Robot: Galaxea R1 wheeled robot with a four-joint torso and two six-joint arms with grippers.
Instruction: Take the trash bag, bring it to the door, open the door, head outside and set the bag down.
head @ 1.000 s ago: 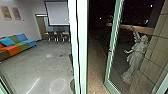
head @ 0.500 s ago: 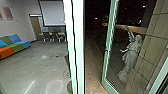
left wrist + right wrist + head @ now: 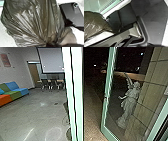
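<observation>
The dark trash bag (image 3: 33, 21) hangs full and wrinkled in the left wrist view, its plastic drawn together into a tight neck where my left gripper (image 3: 51, 45) is shut on it. Part of the same trash bag (image 3: 94, 23) shows in the right wrist view, beside the robot's own dark base. In the head view the glass door (image 3: 107, 97) with a pale green frame stands open onto a dark outdoor area. The state of my right gripper cannot be made out.
A thick white-green door post (image 3: 76, 94) rises close ahead. Left of it are a colourful sofa (image 3: 15, 90), chairs (image 3: 50, 84) and a projection screen (image 3: 51, 59). Behind the door's glass stands a pale winged statue (image 3: 128, 102), near a tiled wall (image 3: 152, 89).
The head camera has turned a little to the right, so the whole scene sits further left, mostly during the first half second. The door still stands open.
</observation>
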